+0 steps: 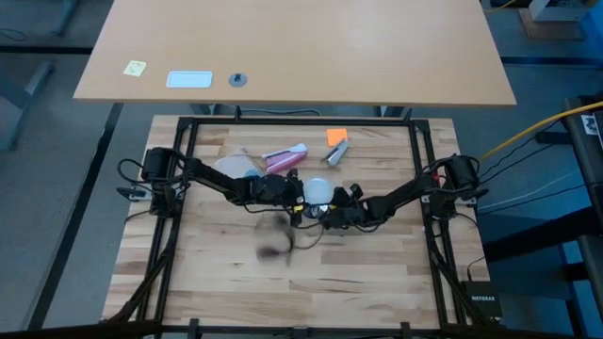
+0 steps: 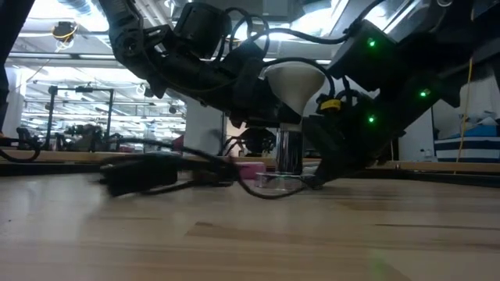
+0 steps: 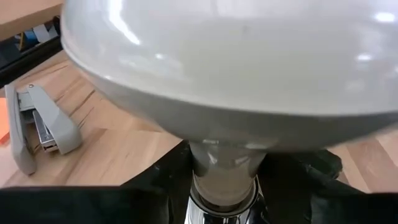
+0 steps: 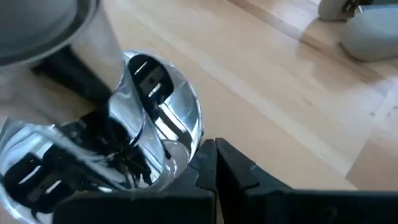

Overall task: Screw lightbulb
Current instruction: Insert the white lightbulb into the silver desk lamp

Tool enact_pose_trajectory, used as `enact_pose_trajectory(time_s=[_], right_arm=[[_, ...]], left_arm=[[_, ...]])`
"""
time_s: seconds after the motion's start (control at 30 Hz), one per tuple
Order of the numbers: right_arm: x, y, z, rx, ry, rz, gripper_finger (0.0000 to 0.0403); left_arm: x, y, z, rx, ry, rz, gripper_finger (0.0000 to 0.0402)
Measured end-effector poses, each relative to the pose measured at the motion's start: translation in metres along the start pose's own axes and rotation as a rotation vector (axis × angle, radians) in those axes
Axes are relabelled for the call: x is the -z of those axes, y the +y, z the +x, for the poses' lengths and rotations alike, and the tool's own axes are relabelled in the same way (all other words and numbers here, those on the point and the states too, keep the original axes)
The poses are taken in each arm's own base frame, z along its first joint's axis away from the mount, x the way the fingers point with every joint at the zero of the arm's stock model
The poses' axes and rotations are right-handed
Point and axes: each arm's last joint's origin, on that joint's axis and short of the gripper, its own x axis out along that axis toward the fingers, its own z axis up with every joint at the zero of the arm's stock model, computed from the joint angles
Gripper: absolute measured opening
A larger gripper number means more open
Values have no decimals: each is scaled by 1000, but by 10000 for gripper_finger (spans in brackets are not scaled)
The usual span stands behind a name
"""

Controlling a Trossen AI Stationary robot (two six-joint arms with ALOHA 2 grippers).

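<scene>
Standing near the middle of the pale wooden tabletop (image 1: 377, 282), the frosted white round glass lightbulb (image 2: 295, 84) sits upright with its grey neck down in the shiny silver metal socket (image 2: 289, 152). The left gripper (image 1: 294, 191) has its fingers clamped on the lightbulb. The right gripper (image 1: 332, 218) has its fingers tight together beside the socket's clear shiny base (image 4: 149, 143); I cannot tell if they pinch it.

The lightbulb looks light, smooth and slippery, and it would break if squeezed hard. The narrow neck seems the best place to hold and turn it, gently.

A pink-and-white tube (image 1: 285, 156) and a grey stapler (image 3: 40, 121) lie nearer the tabletop's far edge.

The screw threads are hidden inside the socket, so how far in the lightbulb is cannot be told.
</scene>
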Motion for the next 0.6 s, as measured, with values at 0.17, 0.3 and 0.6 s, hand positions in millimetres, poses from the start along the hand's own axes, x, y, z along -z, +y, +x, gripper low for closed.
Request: enact_pose_trajectory(time_s=[0.17,0.3,0.6], right_arm=[[-3,-1,2,-18,12,-53,1],[-7,-2,-4,-42,28,-79,1],[-23,-3,-38,-122,42,-98,1]], left_arm=[[0,0,0,-2,0,-2,150],[0,0,0,-5,0,4,150],[0,0,0,-8,2,-1,150]])
